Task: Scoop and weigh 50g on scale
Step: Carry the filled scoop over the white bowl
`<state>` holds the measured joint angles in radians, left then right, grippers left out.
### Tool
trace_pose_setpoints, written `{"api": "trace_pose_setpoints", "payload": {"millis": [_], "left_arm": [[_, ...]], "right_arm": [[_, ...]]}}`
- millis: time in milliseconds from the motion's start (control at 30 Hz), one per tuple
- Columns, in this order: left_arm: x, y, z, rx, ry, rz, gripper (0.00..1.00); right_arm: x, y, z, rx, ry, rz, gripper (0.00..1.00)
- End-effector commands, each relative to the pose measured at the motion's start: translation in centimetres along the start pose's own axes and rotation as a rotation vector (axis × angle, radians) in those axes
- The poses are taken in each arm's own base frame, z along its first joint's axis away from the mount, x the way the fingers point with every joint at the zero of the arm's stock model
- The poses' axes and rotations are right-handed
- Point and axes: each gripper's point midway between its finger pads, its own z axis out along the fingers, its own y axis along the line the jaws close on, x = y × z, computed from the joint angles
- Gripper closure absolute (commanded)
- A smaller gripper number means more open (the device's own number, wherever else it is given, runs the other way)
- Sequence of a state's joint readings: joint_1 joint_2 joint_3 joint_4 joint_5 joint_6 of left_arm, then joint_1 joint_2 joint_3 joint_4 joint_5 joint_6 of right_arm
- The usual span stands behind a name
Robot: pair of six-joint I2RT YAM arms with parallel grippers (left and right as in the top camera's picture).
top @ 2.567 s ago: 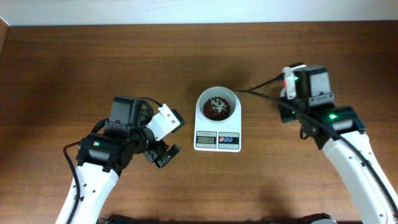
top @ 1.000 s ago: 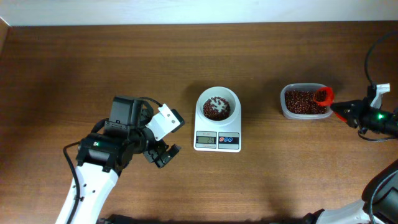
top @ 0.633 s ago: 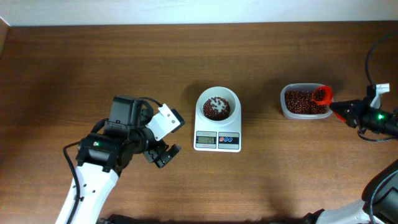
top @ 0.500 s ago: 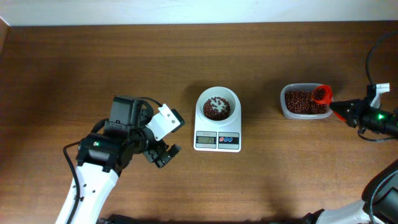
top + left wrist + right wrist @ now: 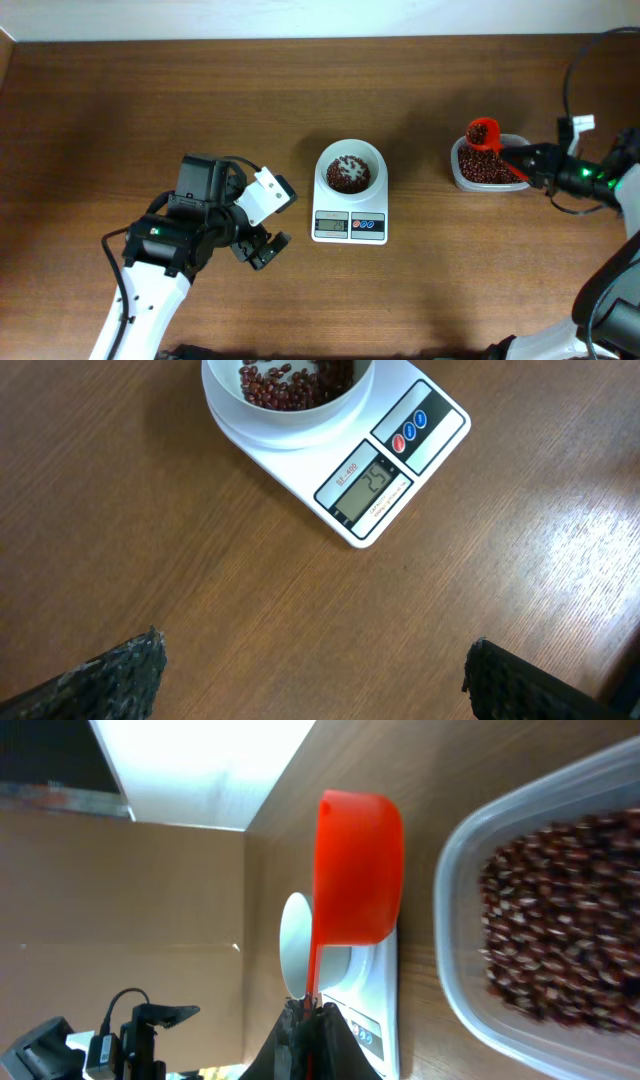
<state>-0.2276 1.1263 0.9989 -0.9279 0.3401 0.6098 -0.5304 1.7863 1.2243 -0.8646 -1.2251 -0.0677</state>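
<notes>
Right claw tight on red scoop, now higher over tub; left claw agape

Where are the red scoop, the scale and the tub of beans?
red scoop (image 5: pixel 483 132), overhead view, on its round cup.
scale (image 5: pixel 372 483), left wrist view, on its grey display.
tub of beans (image 5: pixel 453 166), overhead view, on its left rim.
</notes>
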Motion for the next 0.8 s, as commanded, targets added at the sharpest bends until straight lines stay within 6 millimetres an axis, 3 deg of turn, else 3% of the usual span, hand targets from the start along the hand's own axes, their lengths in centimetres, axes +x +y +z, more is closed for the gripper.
{"api": "trace_pose_setpoints", "payload": {"millis": [0, 200, 333, 500, 633, 700, 767], "left_arm": [[-0.6, 0.3, -0.6, -0.016, -0.021, 0.018, 0.01], [-0.6, 0.3, -0.6, -0.016, -0.021, 0.018, 0.01], [-0.6, 0.3, -0.6, -0.016, -0.021, 0.018, 0.01], [-0.6, 0.3, -0.6, -0.016, -0.021, 0.018, 0.01], [-0.6, 0.3, -0.6, -0.017, -0.020, 0.018, 0.01], [-0.6, 0.3, -0.6, -0.016, -0.021, 0.018, 0.01], [-0.6, 0.3, -0.6, -0.016, -0.021, 0.018, 0.01]], "right_arm": [[0.1, 1.5, 2.0, -0.059, 0.037, 0.025, 0.96], [-0.6, 4.3, 6.4, -0.100, 0.085, 0.002, 0.96], [0.3, 6.5, 9.4, -0.132, 0.140, -0.038, 0.96], [3.9, 8.4, 13.4, -0.137, 0.255, -0.090, 0.96], [7.2, 9.8, 16.1, -0.163, 0.339, -0.256, 0.96], [7.9, 9.6, 16.3, -0.174, 0.350, -0.360, 0.96], [8.5, 7.9, 16.2, -0.106, 0.359, -0.426, 0.96]]}}
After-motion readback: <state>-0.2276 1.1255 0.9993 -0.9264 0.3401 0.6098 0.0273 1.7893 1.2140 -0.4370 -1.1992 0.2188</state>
